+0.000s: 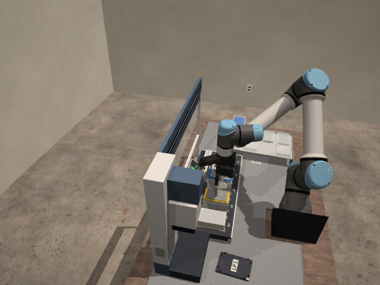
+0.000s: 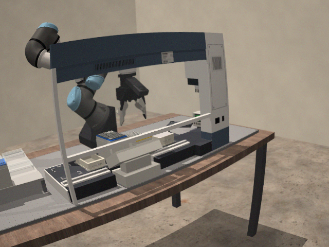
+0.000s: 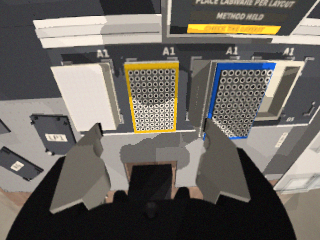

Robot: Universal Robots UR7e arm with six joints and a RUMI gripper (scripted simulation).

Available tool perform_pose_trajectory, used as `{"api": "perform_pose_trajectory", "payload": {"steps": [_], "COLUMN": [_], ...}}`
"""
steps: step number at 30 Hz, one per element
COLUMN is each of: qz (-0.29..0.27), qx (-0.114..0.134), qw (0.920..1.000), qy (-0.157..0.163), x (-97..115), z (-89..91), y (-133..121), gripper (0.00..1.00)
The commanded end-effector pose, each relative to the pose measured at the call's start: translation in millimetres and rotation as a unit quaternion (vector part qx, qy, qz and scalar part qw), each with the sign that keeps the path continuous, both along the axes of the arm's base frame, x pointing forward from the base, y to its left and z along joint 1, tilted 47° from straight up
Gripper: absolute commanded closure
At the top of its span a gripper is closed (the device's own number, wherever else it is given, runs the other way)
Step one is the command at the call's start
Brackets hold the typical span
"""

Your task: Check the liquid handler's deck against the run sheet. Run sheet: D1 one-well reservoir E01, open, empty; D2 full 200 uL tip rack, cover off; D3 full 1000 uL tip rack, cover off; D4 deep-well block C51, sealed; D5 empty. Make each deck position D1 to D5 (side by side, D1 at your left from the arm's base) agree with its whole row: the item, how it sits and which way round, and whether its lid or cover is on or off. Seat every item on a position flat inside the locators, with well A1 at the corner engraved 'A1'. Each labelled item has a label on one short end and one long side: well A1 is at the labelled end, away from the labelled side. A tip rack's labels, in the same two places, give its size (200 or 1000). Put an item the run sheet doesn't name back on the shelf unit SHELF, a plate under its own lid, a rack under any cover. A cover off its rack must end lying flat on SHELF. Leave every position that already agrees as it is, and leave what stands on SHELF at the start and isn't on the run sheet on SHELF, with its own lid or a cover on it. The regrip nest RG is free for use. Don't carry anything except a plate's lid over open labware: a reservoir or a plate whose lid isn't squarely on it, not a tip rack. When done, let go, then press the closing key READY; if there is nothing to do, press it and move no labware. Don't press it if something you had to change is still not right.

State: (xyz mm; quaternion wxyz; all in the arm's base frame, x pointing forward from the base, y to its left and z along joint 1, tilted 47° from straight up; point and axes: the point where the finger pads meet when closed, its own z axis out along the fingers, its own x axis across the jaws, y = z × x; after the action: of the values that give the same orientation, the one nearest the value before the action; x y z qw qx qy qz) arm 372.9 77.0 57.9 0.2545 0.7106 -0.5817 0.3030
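Note:
My gripper (image 3: 153, 121) is open and empty, hanging above the deck's near edge in front of the two tip racks; it also shows in the top and exterior views (image 1: 218, 181) (image 2: 132, 117). In the wrist view the deck holds, left to right, a white closed block (image 3: 82, 97), a yellow-framed tip rack (image 3: 152, 96) without cover, a taller blue-framed tip rack (image 3: 241, 100) without cover, and an open cream reservoir (image 3: 285, 92). Each position has an "A1" mark at its far corner. The last position (image 2: 57, 170) beyond the reservoir (image 2: 91, 161) holds nothing.
The handler's blue gantry beam (image 2: 127, 50) and white rail (image 2: 138, 136) cross above the deck. The shelf unit (image 1: 269, 143) with clear covers stands past the deck's far end. A black plate marked LP1 (image 1: 231, 263) lies at the near end. A green key panel (image 1: 192, 167) sits behind the deck.

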Motion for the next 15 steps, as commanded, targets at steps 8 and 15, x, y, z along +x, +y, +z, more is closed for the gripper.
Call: {"api": "perform_pose_trajectory", "payload": {"steps": [8, 15], "qz": [0.0, 0.0], "qx": [0.0, 0.0], "qw": [1.0, 1.0], "qy": [0.0, 0.0], "x": [2.7, 3.8], "z": [-12.2, -18.0], "y": [-12.6, -18.6], "gripper": [0.18, 0.18]}}
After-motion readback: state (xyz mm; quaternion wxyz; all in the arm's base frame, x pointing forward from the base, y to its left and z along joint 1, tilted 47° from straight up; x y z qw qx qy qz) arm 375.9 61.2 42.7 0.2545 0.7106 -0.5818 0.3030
